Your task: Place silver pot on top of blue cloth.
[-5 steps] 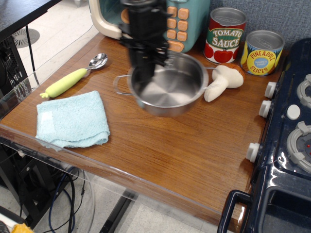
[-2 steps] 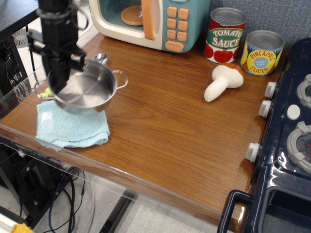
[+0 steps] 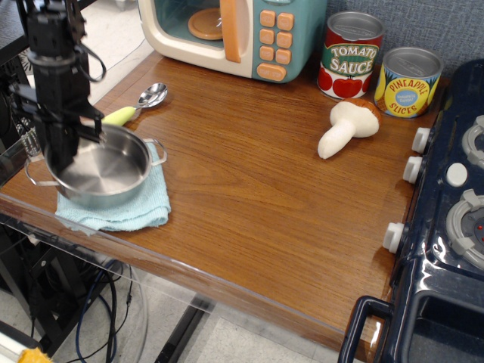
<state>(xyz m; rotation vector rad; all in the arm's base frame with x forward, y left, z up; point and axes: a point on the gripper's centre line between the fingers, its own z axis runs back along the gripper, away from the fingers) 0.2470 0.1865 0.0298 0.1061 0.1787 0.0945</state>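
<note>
The silver pot (image 3: 106, 172) is a shallow shiny steel pot with two wire loop handles. It sits over the blue cloth (image 3: 140, 210), a pale aqua towel at the front left corner of the wooden table. Only the cloth's right and front edges show. My black gripper (image 3: 60, 151) reaches down from above at the pot's left rim and is shut on it. Whether the pot rests on the cloth or hangs just above it I cannot tell.
A spoon with a yellow-green handle (image 3: 136, 106) lies behind the pot. A toy microwave (image 3: 234, 34) stands at the back. A tomato sauce can (image 3: 350, 54), a pineapple can (image 3: 407, 82) and a toy mushroom (image 3: 346, 127) are at the back right. A dark blue toy stove (image 3: 446, 227) fills the right side.
The gripper has carried the pot from the back middle of the table leftward and forward, then lowered it over the blue cloth.
</note>
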